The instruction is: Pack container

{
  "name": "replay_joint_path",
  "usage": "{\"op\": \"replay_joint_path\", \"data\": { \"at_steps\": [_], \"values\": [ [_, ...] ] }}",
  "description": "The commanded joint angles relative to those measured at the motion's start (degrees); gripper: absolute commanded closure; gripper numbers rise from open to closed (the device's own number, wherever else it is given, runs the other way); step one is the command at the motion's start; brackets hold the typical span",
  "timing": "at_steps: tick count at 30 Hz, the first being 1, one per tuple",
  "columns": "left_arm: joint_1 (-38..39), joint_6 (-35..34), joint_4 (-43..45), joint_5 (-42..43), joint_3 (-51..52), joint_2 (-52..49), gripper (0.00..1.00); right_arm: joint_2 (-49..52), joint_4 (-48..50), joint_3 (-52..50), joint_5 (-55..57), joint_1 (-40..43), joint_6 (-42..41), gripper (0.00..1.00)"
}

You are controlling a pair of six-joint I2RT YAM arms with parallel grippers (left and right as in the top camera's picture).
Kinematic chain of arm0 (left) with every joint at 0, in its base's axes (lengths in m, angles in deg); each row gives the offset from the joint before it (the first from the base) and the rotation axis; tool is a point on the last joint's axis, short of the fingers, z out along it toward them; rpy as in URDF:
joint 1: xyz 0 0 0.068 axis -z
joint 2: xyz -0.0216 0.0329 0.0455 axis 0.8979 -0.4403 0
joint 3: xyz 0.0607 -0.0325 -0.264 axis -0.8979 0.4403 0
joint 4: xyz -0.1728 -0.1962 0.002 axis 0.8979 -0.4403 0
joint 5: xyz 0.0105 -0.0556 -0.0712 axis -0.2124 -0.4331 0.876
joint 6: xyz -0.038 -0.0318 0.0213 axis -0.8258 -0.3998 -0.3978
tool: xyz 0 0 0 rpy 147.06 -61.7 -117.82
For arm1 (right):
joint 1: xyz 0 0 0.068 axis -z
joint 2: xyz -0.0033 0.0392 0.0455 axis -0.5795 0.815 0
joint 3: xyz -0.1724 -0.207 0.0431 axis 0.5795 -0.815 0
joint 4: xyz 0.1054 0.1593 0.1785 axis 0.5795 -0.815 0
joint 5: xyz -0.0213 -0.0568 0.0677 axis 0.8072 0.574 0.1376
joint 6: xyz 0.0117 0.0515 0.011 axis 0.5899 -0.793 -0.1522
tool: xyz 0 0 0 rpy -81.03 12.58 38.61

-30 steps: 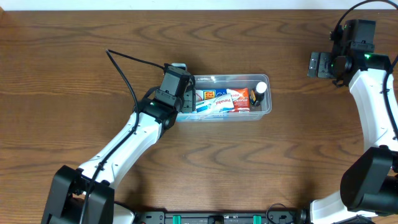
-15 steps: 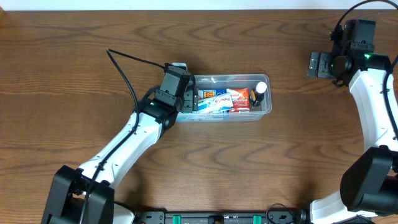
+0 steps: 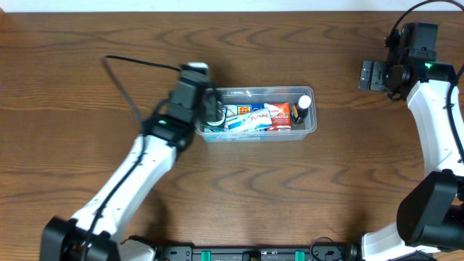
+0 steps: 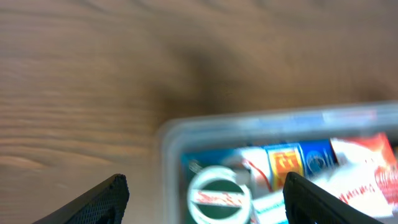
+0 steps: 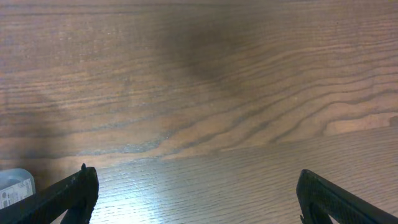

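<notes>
The clear plastic container [image 3: 308, 130] sits mid-table, holding a toothpaste tube, small boxes [image 3: 250, 111], a red packet [image 3: 281, 116] and a small white-capped bottle [image 3: 304, 103]. My left gripper [image 3: 214, 110] is open at the container's left end, above the rim. In the left wrist view the container's left rim [image 4: 168, 140] sits between my open fingers [image 4: 102, 196], with a round green-and-white lid [image 4: 217, 196] and the boxes [image 4: 286, 163] inside. My right gripper [image 3: 371, 75] is open and empty at the far right; its wrist view shows only bare wood between the fingertips [image 5: 74, 190].
The left arm's black cable [image 3: 127, 65] loops over the table to the left of the container. A corner of the container [image 5: 13, 186] shows at the left edge of the right wrist view.
My left arm has swung left and back, so the gripper has shifted slightly left along the container's left end. The right arm has not moved.
</notes>
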Motion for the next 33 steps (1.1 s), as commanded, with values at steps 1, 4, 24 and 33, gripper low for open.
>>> {"op": "replay_joint_path", "data": {
  "at_steps": [1,4,24,33],
  "values": [
    [-5.77,0.79,-0.37,-0.83,-1.70,2.23,0.19,-0.15,-0.11,0.85,-0.02,0.26,-0.74,0.01],
    [-11.67,0.76,-0.48,-0.83,-1.70,2.86,0.14,-0.15,-0.11,0.85,-0.02,0.26,-0.76,0.01],
    [-23.04,0.74,-1.90,-0.81,-1.68,2.89,0.02,-0.15,-0.11,0.85,-0.02,0.26,-0.76,0.01],
    [-23.04,0.76,-1.90,-0.81,-1.68,2.89,0.02,-0.15,-0.11,0.85,-0.02,0.26,-0.76,0.01]
  ]
}}
